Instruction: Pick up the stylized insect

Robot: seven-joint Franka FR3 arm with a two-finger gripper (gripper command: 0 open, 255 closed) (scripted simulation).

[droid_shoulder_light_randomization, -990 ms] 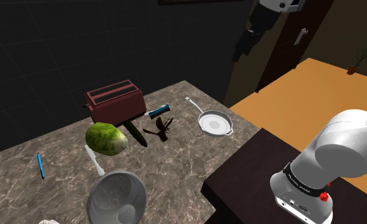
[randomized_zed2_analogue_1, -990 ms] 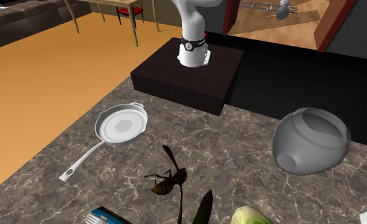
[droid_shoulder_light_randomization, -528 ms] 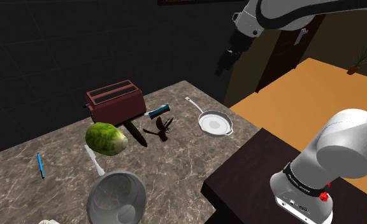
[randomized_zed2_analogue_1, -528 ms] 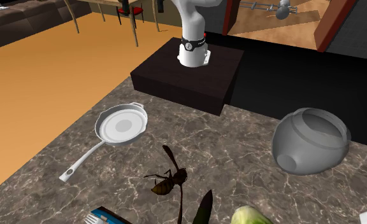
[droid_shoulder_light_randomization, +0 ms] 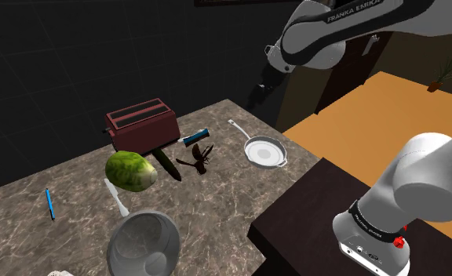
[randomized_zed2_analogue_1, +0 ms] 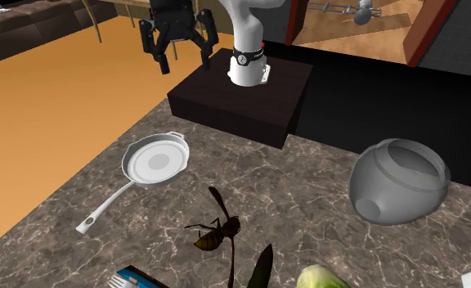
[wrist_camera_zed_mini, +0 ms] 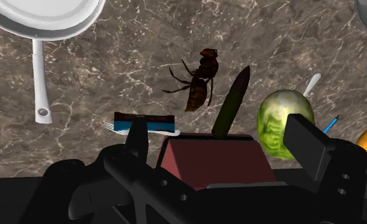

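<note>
- Dark brown stylized insect: I see it lying on the brown marbled countertop, untouched and well apart from my tool.
- My all-black two-finger gripper hangs in the air with its fingers spread wide and nothing between them.
- In the wrist view, the insect sits ahead of the fingers, beyond a dark red boxy toaster.
- A white fork with a blue-and-dark-brown bar over it lies between the toaster and the insect.
- A long, dark green, tapered vegetable lies just beside the insect.
- A round green leafy head rests against the toaster's side, near that vegetable.
- A white frying pan with a long handle sits on the insect's other side, apart from it.
- Farther out are a grey rounded pot and a thin blue pen.
- The arm's dark box stand adjoins the counter.
</note>
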